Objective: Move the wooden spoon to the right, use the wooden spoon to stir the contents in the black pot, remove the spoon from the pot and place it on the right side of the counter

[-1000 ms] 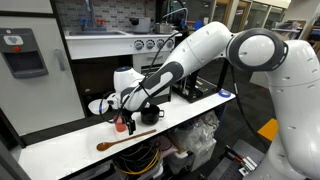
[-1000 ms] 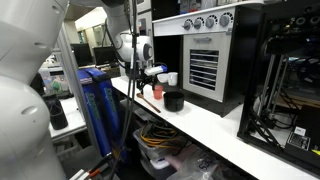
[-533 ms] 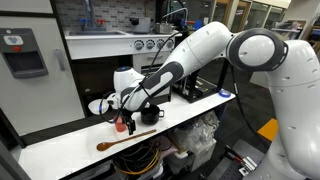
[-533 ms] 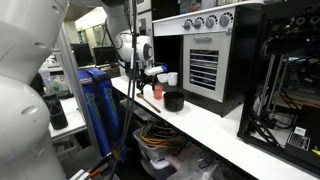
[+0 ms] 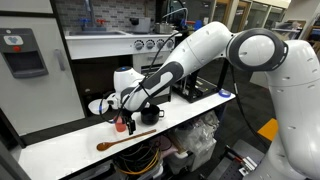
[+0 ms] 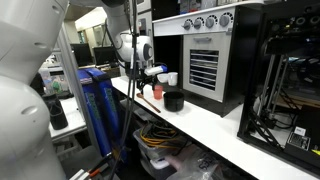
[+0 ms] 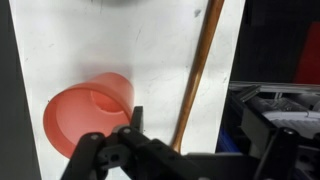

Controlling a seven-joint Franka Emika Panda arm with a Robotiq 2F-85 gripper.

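The wooden spoon [image 5: 118,142] lies flat on the white counter [image 5: 60,150], near its front edge. In the wrist view its handle [image 7: 200,70] runs up the picture between my fingers. My gripper [image 5: 128,124] hangs open just above the counter, over the spoon's handle, holding nothing. It also shows in the wrist view, gripper [image 7: 200,135], with one fingertip [image 7: 135,116] beside the red cup. The black pot [image 5: 149,115] stands just behind the gripper; in an exterior view the pot [image 6: 174,100] sits beside the cup. The spoon's bowl is out of the wrist view.
A small red cup [image 5: 121,124] lies close to my fingers, upright in the wrist view, red cup [image 7: 90,110]. A white mug [image 6: 171,78] stands behind it. A white appliance with dials [image 6: 205,60] backs the counter. Bins and cables sit below the counter edge.
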